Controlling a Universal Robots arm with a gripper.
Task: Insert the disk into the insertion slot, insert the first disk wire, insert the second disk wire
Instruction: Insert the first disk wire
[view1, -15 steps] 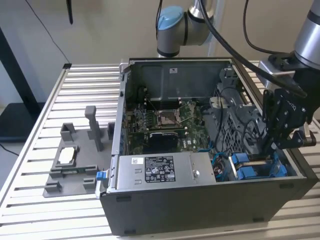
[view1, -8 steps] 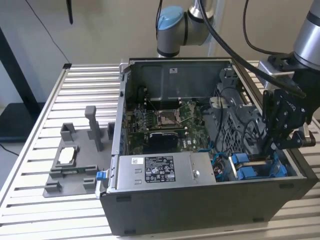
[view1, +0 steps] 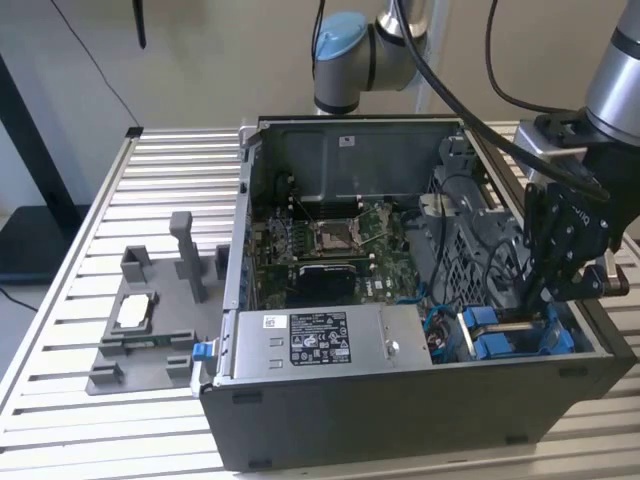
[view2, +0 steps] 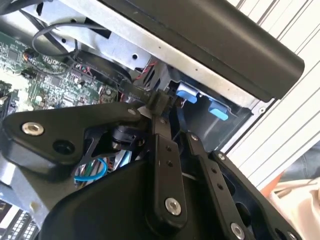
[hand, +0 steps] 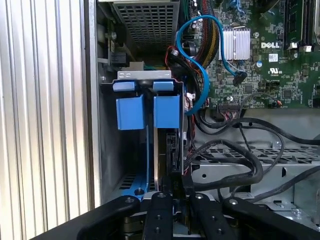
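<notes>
While the grey holder (view1: 150, 330) is standing apart at the exterior view's left, work is centring at that view's right, inside the computer case (view1: 400, 420), where the disk (hand: 172, 150) seems to be sitting in the slot (hand: 145, 75) already. The gripper (view2: 155, 110) is pinching a black plug (view2: 161, 99) just beside it. A wire step is running, I judge, calling for squaring that plug to the disk's socket.

Exterior view above case (view1: 400, 400); both wrist views near, seemingly on insertion slot (hand: 109, 150)
</notes>
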